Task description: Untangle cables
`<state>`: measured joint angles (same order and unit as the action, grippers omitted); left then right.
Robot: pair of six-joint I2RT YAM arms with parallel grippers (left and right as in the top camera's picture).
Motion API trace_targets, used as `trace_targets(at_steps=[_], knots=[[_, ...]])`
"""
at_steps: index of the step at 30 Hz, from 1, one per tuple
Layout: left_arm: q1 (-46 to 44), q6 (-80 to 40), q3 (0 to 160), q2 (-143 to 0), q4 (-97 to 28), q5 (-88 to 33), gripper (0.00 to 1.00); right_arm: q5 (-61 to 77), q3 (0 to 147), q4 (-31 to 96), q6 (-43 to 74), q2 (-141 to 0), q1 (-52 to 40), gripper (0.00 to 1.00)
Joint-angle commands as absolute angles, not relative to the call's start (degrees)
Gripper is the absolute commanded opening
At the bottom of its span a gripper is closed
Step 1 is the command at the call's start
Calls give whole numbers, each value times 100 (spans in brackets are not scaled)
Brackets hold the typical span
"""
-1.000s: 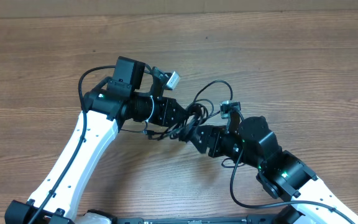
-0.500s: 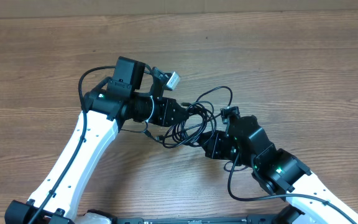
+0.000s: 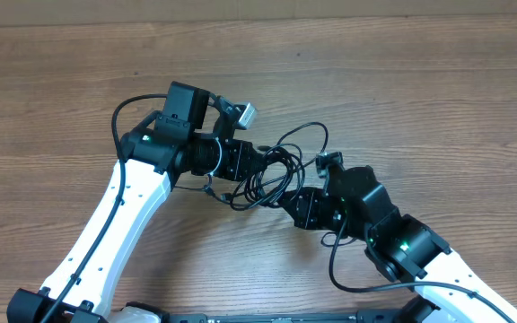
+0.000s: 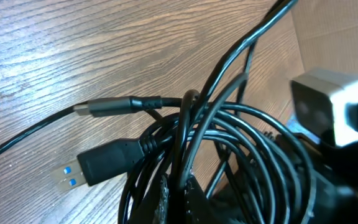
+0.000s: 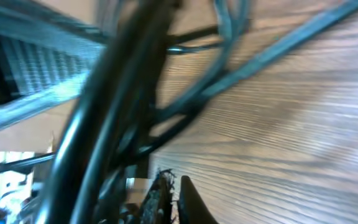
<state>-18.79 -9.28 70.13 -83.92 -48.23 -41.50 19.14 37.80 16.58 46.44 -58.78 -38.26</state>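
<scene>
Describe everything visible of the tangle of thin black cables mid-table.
The tangle of thin black cables is a knot of glossy, rubbery-looking cords looped over one another held above the brown wooden table. One loop arcs out toward the far side. The left wrist view shows two ends sticking out over the wood: a black USB plug with blue insert and a slimmer grey-tipped plug.

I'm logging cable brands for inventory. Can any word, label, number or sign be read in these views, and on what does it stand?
No text can be read in any view.
USB plug: blue insert, no legible marking.
cables: no legible print; the right wrist view is too blurred to tell.
wooden table: no text.
</scene>
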Motion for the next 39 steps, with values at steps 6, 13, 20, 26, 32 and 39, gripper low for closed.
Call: trace_targets(at_steps=[6,13,20,26,32,39], knots=[[-2003,-985,7043,-8687,-4801,-4200,4,2510,3795,1037,4600,-5695,-3820,9],[-2121,-969,7043,-8785,-4781,-4198,4,2512,3795,923,4630,-5695,-3820,29],[-2248,-821,7043,-8785,-4779,-4178,4,2211,3795,825,4895,-5697,-3817,40],[-2294,-742,7043,-8785,-4781,-4178,4,1835,3795,816,5277,-5697,-3817,45],[-2322,-554,7043,-8785,-4781,-4180,4,1535,3795,895,5649,-5701,-3817,45],[-2458,-14,7043,-8785,-4799,-4156,4,1417,3795,976,5745,-5706,-3820,31]])
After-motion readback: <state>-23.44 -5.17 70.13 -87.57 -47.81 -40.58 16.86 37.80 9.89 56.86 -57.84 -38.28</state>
